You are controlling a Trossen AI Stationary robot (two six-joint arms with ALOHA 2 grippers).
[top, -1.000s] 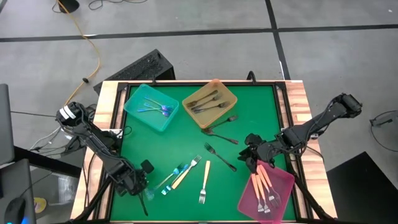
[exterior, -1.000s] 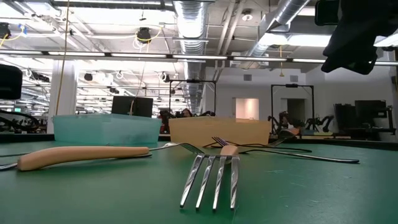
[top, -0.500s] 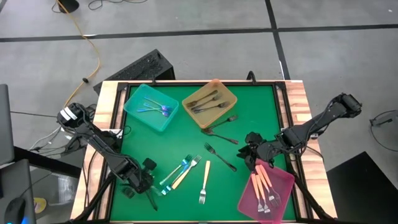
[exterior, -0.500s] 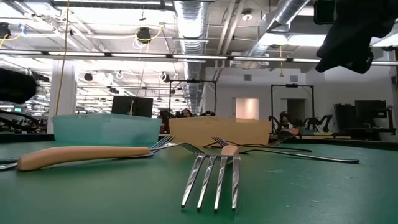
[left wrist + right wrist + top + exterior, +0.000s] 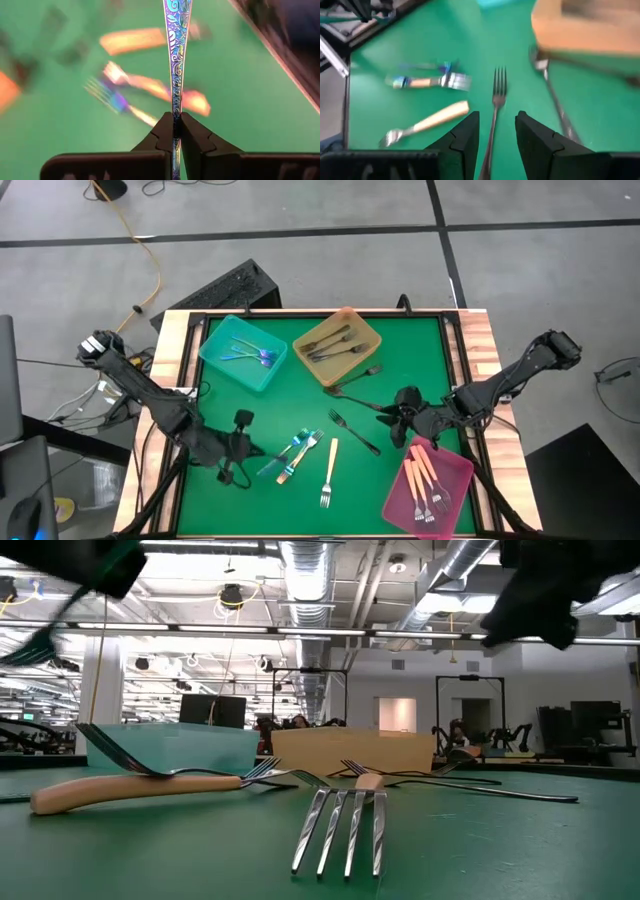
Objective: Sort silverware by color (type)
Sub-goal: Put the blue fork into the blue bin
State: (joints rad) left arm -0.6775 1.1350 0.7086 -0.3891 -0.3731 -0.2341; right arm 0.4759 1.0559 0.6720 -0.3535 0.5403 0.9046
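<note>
On the green bench [image 5: 390, 350], the left gripper [image 5: 240, 463] has just swung inward and lifted, fingers [image 5: 167, 132] now clamped on an iridescent utensil [image 5: 176, 60]; next the teal tray [image 5: 243, 352]. Right gripper [image 5: 403, 415], fingers half open, hovers over a grey fork [image 5: 495, 105].

The utensil [image 5: 174, 60] in the left wrist view is glossy iridescent metal, embossed with a scroll pattern. The forks [image 5: 353, 431] on the mat [image 5: 400, 360] are polished grey metal; others [image 5: 331, 458] have matt cream handles. The trays [image 5: 243, 352] look like translucent plastic, the mat like matt green felt, the table edge [image 5: 172, 350] like wood.
</note>
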